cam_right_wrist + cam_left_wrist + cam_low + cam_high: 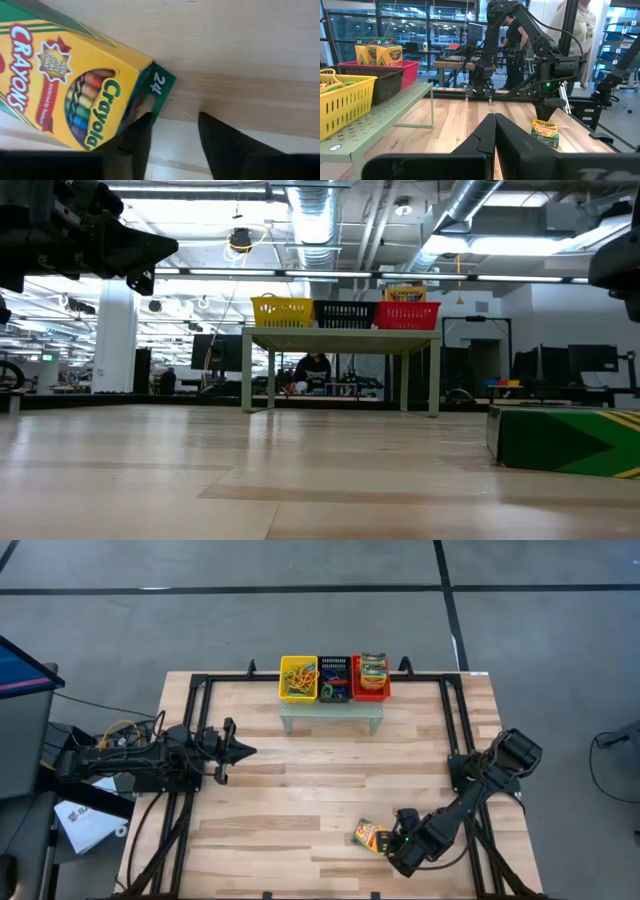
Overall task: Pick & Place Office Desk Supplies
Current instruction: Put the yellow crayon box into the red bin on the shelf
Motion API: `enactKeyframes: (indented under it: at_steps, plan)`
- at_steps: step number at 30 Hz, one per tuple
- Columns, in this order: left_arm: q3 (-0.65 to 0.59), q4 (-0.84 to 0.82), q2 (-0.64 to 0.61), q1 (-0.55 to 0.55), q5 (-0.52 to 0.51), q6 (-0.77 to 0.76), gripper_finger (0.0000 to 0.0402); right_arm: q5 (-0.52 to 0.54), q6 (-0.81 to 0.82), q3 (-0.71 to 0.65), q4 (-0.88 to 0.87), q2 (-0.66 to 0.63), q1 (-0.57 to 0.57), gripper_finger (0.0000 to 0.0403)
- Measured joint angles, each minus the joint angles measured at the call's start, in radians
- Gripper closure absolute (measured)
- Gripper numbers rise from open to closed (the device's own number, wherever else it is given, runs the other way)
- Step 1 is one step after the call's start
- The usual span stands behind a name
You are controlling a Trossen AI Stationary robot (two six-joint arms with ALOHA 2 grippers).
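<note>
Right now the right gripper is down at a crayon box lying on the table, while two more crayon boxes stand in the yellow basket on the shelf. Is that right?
Not quite. The high view shows the two other crayon boxes in the red basket, not the yellow basket, which holds rubber bands. The rest holds: the right gripper is down at the crayon box lying on the table.

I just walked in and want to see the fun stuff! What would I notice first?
Probably the crayon box lying alone on the wooden table's near edge, with the right gripper right beside it. Next, the yellow basket, black basket and red basket lined up on a small shelf at the far side.
</note>
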Motion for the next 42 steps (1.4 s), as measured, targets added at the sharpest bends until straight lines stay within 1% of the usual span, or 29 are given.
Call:
enactKeyframes:
  at_steps: [6, 11, 16, 24, 26, 30, 32, 39, 42]
  plan:
    - [0.0, 0.0, 0.0, 0.0, 0.0, 0.0, 0.0402, -0.011, -0.012, -0.002, -0.004, 0.002, -0.007, 0.0339]
    - [0.0, 0.0, 0.0, 0.0, 0.0, 0.0, 0.0402, -0.01, -0.028, -0.002, -0.001, 0.004, -0.005, 0.0393]
    - [0.0, 0.0, 0.0, 0.0, 0.0, 0.0, 0.0402, -0.007, -0.067, 0.016, -0.017, 0.003, -0.005, 0.0401]
    - [0.0, 0.0, 0.0, 0.0, 0.0, 0.0, 0.0402, 0.024, -0.117, 0.121, -0.185, -0.003, -0.018, 0.0402]
    - [0.0, 0.0, 0.0, 0.0, 0.0, 0.0, 0.0402, 0.028, -0.118, 0.142, -0.231, -0.003, -0.018, 0.0402]
    - [0.0, 0.0, 0.0, 0.0, 0.0, 0.0, 0.0402, 0.034, -0.087, 0.154, -0.243, -0.003, -0.011, 0.0387]
    - [0.0, 0.0, 0.0, 0.0, 0.0, 0.0, 0.0402, 0.031, -0.074, 0.154, -0.242, -0.002, -0.004, 0.0367]
    - [0.0, 0.0, 0.0, 0.0, 0.0, 0.0, 0.0402, 0.03, -0.023, 0.154, -0.262, -0.002, 0.015, 0.0272]
    - [0.0, 0.0, 0.0, 0.0, 0.0, 0.0, 0.0402, 0.034, -0.019, 0.154, -0.255, -0.002, 0.014, 0.025]
